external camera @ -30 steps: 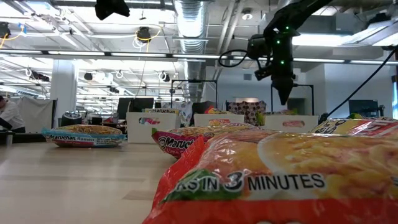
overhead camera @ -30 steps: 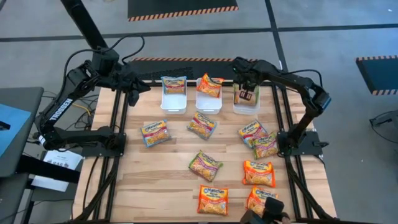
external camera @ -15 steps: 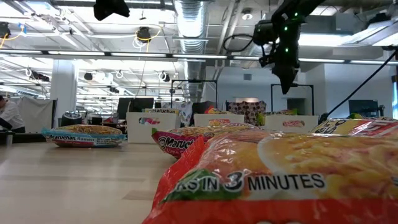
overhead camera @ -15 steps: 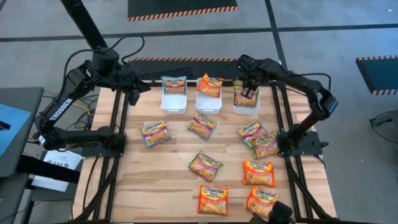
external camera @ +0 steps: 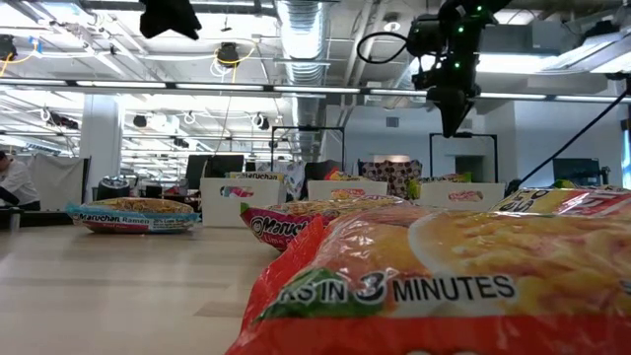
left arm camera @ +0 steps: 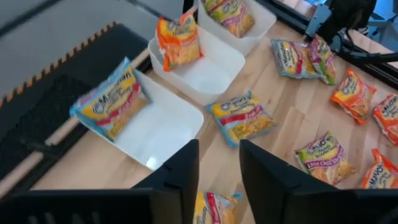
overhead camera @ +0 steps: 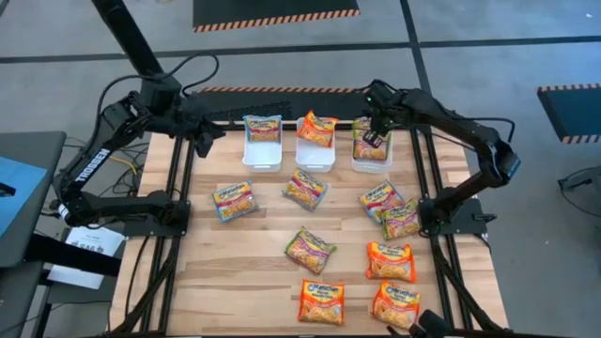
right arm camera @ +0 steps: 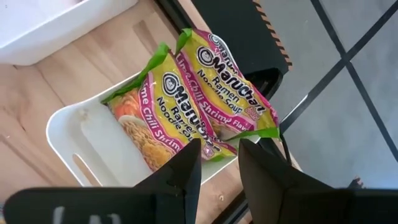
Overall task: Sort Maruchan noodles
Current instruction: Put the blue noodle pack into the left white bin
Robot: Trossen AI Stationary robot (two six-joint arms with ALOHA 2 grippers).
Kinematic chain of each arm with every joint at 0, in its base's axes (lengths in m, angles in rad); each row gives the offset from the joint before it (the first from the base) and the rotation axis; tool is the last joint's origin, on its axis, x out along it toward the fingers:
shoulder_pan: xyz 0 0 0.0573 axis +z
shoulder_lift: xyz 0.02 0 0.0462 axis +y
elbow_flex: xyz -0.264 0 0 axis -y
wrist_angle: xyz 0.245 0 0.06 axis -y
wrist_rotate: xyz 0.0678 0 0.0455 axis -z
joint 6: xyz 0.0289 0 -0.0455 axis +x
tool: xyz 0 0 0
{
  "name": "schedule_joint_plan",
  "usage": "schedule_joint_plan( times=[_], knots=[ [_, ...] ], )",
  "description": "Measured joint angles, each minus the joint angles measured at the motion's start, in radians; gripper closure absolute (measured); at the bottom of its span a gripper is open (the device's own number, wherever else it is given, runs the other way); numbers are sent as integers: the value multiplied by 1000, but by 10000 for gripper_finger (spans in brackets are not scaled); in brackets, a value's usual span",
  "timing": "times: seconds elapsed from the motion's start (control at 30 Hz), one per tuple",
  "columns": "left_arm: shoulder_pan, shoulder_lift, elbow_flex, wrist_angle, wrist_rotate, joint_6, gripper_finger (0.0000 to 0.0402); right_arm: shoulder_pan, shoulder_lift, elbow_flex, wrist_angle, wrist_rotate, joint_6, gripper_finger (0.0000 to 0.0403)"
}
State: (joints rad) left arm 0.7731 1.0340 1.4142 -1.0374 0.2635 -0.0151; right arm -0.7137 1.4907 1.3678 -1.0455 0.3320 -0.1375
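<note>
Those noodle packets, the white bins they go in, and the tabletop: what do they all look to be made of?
The Maruchan packets look like thin glossy plastic film: they crinkle, catch glare and have crimped ends. The white trays seem to be smooth moulded plastic with rounded corners and a dull sheen. The table looks like pale wooden planks, with visible grain and seams.

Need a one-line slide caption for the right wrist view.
Right gripper, fingers open and empty, above a white tray holding two green lime chili shrimp Maruchan packets leaning on its far rim.

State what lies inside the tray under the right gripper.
Two green Lime Chili Shrimp packets lean overlapped in the white tray; the tray floor under them is hidden.
</note>
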Motion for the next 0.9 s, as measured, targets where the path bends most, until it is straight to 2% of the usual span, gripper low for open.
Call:
schedule_joint_plan(
  times=[0.2,0.33,0.57,0.9],
  knots=[
    [0,0,-59,-3,-90,-45,252,0,2,0,16,-4,1,273],
    [0,0,-113,-6,-95,-84,231,0,2,0,15,-5,1,273],
    [0,0,-230,21,-21,-97,228,0,2,0,33,-20,37,273],
    [30,1,-513,202,96,-187,228,1,2,0,32,-21,56,273]
  ],
)
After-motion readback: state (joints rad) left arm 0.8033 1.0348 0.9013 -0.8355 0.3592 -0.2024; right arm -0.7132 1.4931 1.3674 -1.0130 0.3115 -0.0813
